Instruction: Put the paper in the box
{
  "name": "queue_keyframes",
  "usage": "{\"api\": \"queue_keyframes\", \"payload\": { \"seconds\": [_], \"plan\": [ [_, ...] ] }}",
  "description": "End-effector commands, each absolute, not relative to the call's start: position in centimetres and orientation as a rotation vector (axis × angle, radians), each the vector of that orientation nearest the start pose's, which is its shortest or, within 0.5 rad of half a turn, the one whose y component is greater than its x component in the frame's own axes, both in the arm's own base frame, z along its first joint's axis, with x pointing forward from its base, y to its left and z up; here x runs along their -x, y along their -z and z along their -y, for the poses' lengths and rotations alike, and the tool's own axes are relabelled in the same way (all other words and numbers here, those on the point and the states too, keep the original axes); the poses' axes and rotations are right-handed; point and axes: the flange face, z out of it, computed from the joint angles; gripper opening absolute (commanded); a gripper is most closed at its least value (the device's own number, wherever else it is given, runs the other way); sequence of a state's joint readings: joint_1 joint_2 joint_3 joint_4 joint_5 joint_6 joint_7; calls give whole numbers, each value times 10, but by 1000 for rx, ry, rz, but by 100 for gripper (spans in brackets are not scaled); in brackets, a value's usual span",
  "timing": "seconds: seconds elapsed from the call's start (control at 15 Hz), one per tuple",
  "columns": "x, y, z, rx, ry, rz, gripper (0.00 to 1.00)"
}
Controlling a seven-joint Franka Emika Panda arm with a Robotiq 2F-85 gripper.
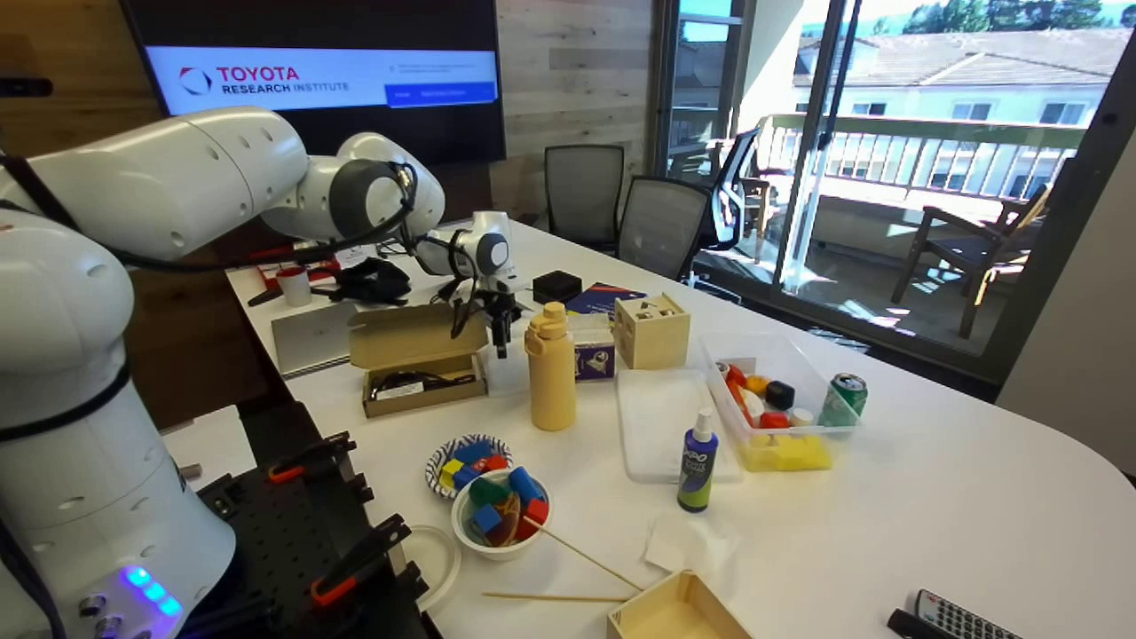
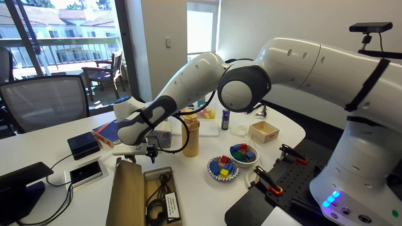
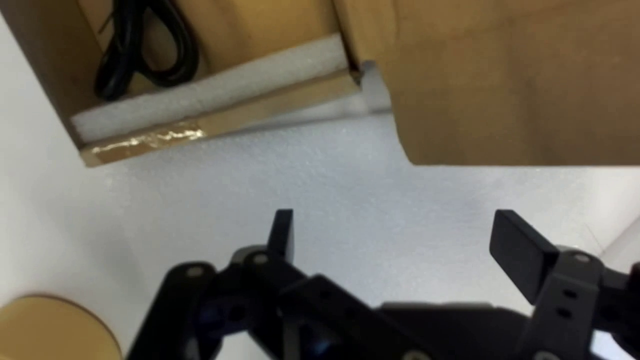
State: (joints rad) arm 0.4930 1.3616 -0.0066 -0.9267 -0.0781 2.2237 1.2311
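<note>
1. Jaws first: they're spread wide, nothing pinched in them, and the wrist view shows the desk (image 3: 360, 185) through the gap.
2. The paper (image 1: 688, 543), as far as I can tell, is that rumpled-looking white sheet lying well away from the jaws, past the yellow bottle (image 1: 552, 382) and near the spray bottle (image 1: 698, 470). There's a white label (image 2: 172, 205) in the box (image 1: 426, 402) too, so I wouldn't swear to it.
3. The box is right beside the jaws, which hang just off its short end. Lid (image 1: 417, 335) flipped up, cables (image 3: 125, 50) inside.
4. How it'll handle: my guess is it weighs next to nothing, thin and floppy like a napkin. It'd bunch up rather than slip, and might tear if you press hard and drag.
5. Where to grab: I'd go for a raised crease near the middle, straight down, jaws nearly brushing the desk. A flat edge would be a pain, nothing to get under. Can't make out which fold stands tallest, tbh.
6. Dropping it in: it'll probably droop, could snag the lid or drift, so I'd let go low over the cables. The cardboard looks light as well, so a bump might scoot it.
</note>
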Motion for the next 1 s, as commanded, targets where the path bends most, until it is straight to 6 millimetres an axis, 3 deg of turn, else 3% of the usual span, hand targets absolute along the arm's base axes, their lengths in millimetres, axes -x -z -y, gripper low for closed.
{"api": "queue_keyframes", "payload": {
  "seconds": [0.0, 0.2, 0.4, 0.53, 0.93],
  "plan": [
    [-674, -11, -330, 3094, -26, -1044, 100],
    [-678, 9, -314, 3110, -48, -995, 100],
    [-667, 40, -309, 3107, -147, -925, 100],
    [-659, 46, -314, 3118, -199, -866, 74],
    [-661, 25, -324, 3167, -183, -807, 28]
  ]
}}
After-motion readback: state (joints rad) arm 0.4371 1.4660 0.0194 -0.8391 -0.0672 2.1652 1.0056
